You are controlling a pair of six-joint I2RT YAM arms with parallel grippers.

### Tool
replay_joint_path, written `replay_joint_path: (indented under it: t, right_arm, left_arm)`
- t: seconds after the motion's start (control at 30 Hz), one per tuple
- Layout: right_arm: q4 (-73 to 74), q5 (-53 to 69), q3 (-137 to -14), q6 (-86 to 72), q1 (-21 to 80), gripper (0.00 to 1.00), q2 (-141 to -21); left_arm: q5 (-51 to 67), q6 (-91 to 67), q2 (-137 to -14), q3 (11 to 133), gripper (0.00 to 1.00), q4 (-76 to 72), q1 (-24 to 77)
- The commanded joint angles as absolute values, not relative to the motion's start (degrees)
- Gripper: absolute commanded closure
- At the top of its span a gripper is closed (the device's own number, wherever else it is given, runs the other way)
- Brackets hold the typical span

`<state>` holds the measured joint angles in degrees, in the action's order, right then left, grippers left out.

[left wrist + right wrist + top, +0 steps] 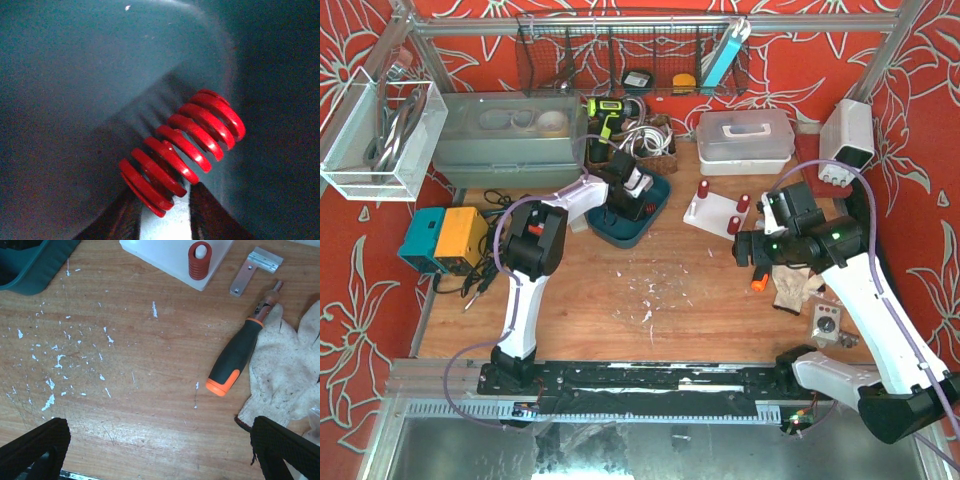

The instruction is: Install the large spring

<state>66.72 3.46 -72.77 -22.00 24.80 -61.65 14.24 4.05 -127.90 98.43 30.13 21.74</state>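
From above: left gripper (628,205) down in the teal tray (658,218), right gripper (757,250) well right of it.
Left wrist: large spring (182,150) slants inside the tray, lower end pinched between the fingers (122,222). Right wrist: fingers (35,447) spread wide over the table (150,365), right of the tray.

1. The large spring (182,150) is a glossy red coil of thick, flat turns, with about seven of them showing. It lies tilted, its far end up to the right, on the floor of the teal tray (90,65), close to the tray's wall.
2. The white base plate (717,214) lies flat on the surface (620,290), just right of the tray. Three red springs (743,203) stand upright on it, and the corner spring (199,264) sits around a white peg (200,251).
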Motion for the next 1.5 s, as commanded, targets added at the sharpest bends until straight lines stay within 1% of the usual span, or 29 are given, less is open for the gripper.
replay_joint_path:
  t: [0.0, 0.03, 0.1, 0.2, 0.37, 0.6, 0.73, 0.83, 0.97, 1.07, 1.17, 1.23, 1.3, 1.33, 1.37, 1.43, 1.47]
  right_arm:
    - [66.6, 2.2, -71.1, -21.6, 25.0, 0.01, -59.6]
    - [66.7, 1.8, -70.8, -21.7, 25.0, 0.01, -59.1]
    - [66.6, 1.3, -70.1, -22.2, 25.0, 0.01, -58.2]
    - [66.4, 1.8, -69.1, -23.1, 25.0, 0.01, -56.9]
    - [68.2, 2.0, -69.7, -23.2, 25.0, 0.01, -55.9]
    - [68.8, 0.8, -70.3, -22.2, 25.0, 0.01, -55.5]
    - [68.0, 1.1, -69.9, -22.2, 25.0, 0.01, -56.1]
    - [67.9, 1.3, -70.2, -22.0, 25.0, 0.01, -56.8]
    - [67.9, 1.0, -70.3, -21.9, 25.0, 0.01, -56.9]
    - [67.5, 1.0, -69.5, -22.2, 25.0, 0.01, -56.5]
    - [67.3, 1.3, -69.2, -22.2, 25.0, 0.01, -56.5]
    - [67.3, 1.2, -69.2, -22.0, 25.0, 0.01, -56.5]
    - [67.3, 0.9, -69.0, -21.9, 25.0, 0.01, -56.4]
    - [67.2, 0.9, -69.0, -21.9, 25.0, 0.01, -56.3]
    - [67.3, 0.8, -68.9, -21.9, 25.0, 0.01, -56.2]
    - [67.3, 1.0, -68.9, -22.0, 25.0, 0.01, -55.9]
    - [67.5, 1.2, -68.9, -21.9, 25.0, 0.01, -55.8]
  left_arm:
    - [16.9, 7.1, -127.1, 98.2, 0.66, 28.6, 21.8]
    - [17.3, 8.2, -127.0, 98.2, 0.61, 28.1, 21.8]
    - [18.5, 10.7, -126.9, 97.6, 0.54, 26.7, 21.5]
    - [18.8, 13.3, -129.0, 99.6, 0.49, 26.3, 21.2]
    - [22.2, 17.3, -131.0, 101.9, 0.47, 24.6, 21.3]
    - [20.4, 19.6, -131.7, 101.0, 0.46, 23.4, 21.5]
    - [17.2, 19.4, -132.0, 101.2, 0.45, 22.2, 21.5]
    - [16.1, 18.8, -131.6, 100.9, 0.51, 22.2, 21.5]
    - [15.0, 16.7, -128.2, 96.6, 0.6, 20.6, 21.5]
    - [15.2, 16.0, -125.0, 92.0, 0.72, 17.1, 21.5]
    - [15.8, 15.7, -123.9, 90.3, 0.82, 17.1, 21.5]
    - [16.0, 15.0, -123.2, 89.5, 0.87, 17.7, 21.5]
    - [16.2, 14.5, -122.0, 88.3, 0.87, 17.6, 21.5]
    - [16.1, 14.5, -121.3, 87.4, 0.86, 17.3, 21.5]
    - [15.7, 15.1, -120.6, 86.8, 0.82, 16.8, 21.5]
    - [14.0, 17.5, -119.9, 86.5, 0.66, 15.8, 21.5]
    - [12.9, 19.1, -120.0, 87.1, 0.6, 15.5, 21.5]
